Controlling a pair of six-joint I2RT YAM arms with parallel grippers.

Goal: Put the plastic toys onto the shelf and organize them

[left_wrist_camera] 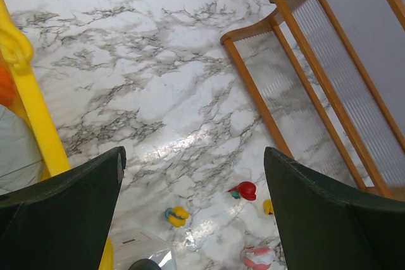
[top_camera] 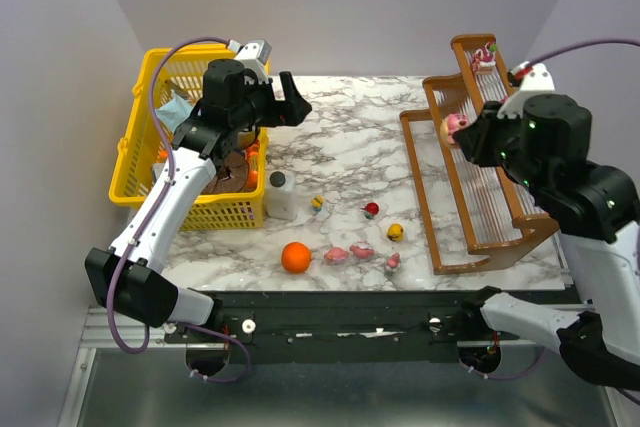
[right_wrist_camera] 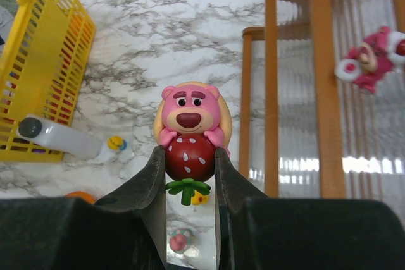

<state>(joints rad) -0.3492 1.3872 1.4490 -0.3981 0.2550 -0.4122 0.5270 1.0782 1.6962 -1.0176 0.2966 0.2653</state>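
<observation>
My right gripper (top_camera: 468, 132) is shut on a pink bear figurine hugging a red strawberry (right_wrist_camera: 190, 132), held above the marble table just left of the brown stepped shelf (top_camera: 480, 187). Another pink figurine (top_camera: 485, 55) lies on the shelf's top tier and shows in the right wrist view (right_wrist_camera: 370, 58). Several small toys lie on the table front: a yellow-blue one (top_camera: 316, 203), a red one (top_camera: 371, 210), a yellow one (top_camera: 396, 232) and pink ones (top_camera: 336, 254). My left gripper (top_camera: 287, 107) is open and empty, high beside the basket; below it lie the red toy (left_wrist_camera: 245, 190) and the yellow-blue toy (left_wrist_camera: 177, 215).
A yellow basket (top_camera: 135, 162) holding other items stands at the left. A white bottle with a dark cap (top_camera: 281, 195) stands by its front right corner. An orange ball (top_camera: 295, 257) lies near the table's front edge.
</observation>
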